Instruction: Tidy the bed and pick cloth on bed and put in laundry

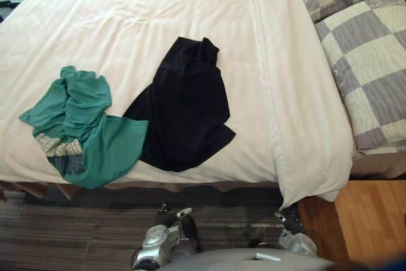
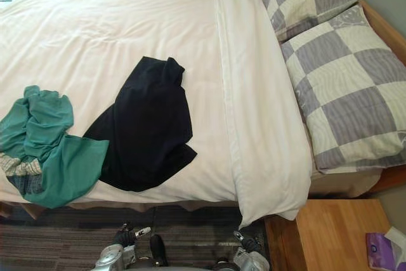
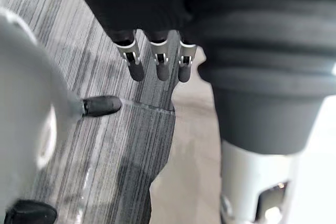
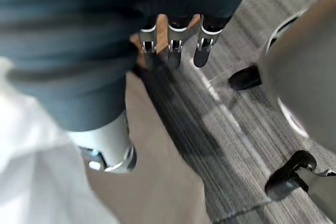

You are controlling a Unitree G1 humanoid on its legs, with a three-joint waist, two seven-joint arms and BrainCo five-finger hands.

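A purple tissue box (image 2: 382, 250) sits on the wooden nightstand (image 2: 323, 233), with a white tissue poking out. The black cloth (image 1: 185, 109) and the green cloth (image 1: 82, 128) lie touching on the bed (image 1: 127, 23), near its front edge. The left hand (image 3: 159, 64) and right hand (image 4: 174, 51) hang over the rug (image 1: 82, 233), well apart from both cloths. Their fingers are relaxed and hold nothing.

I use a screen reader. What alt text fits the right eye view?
A black garment and a crumpled green garment lie touching near the edge of a white duvet; two grey-and-cream checked pillows lie at the right, a wooden nightstand near them.
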